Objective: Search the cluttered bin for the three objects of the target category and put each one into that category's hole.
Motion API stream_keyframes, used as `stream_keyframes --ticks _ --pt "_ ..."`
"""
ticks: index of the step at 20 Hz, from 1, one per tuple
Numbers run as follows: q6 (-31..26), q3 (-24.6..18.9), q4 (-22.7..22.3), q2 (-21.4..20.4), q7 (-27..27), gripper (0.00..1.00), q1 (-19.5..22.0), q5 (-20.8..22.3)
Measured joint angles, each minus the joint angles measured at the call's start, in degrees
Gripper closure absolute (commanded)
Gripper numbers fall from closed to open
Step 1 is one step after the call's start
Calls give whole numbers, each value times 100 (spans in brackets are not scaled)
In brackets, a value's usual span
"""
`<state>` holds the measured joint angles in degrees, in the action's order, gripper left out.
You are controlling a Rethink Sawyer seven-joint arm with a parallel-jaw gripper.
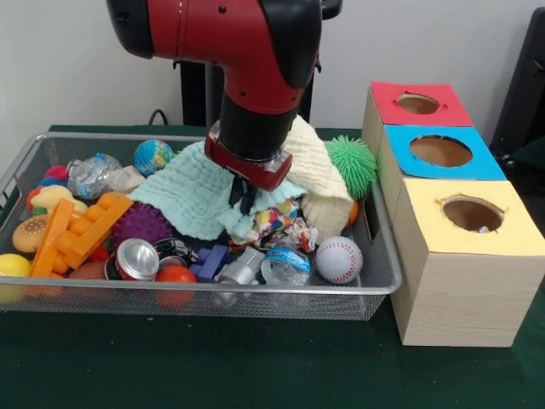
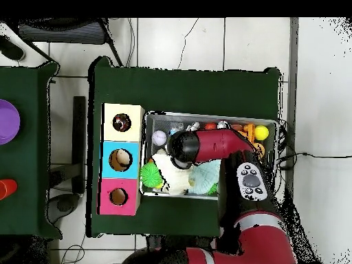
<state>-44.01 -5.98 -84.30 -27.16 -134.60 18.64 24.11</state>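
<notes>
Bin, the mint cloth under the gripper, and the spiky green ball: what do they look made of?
Bin: looks like metal wire mesh, silvery, since you can see through the walls.
Mint cloth: soft woven fabric, matte, with a waffle-like texture and loose folds.
Spiky green ball: probably soft rubber or silicone, covered in thin flexible-looking spikes; hard to confirm by look.

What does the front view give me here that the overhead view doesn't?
Front only: the gripper down on the mint cloth, plus the soda can and purple spiky ball; the gripper looks closed. Overhead only: a purple bowl on a side table, and the arm hiding the bin's middle. Both: baseball, green spiky ball, three-holed box.
</notes>
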Motion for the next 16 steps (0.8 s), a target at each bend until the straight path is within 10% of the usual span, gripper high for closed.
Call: stream_keyframes --ticks 16 --pt "4 4 -1069 -483 0 100 156 -489"
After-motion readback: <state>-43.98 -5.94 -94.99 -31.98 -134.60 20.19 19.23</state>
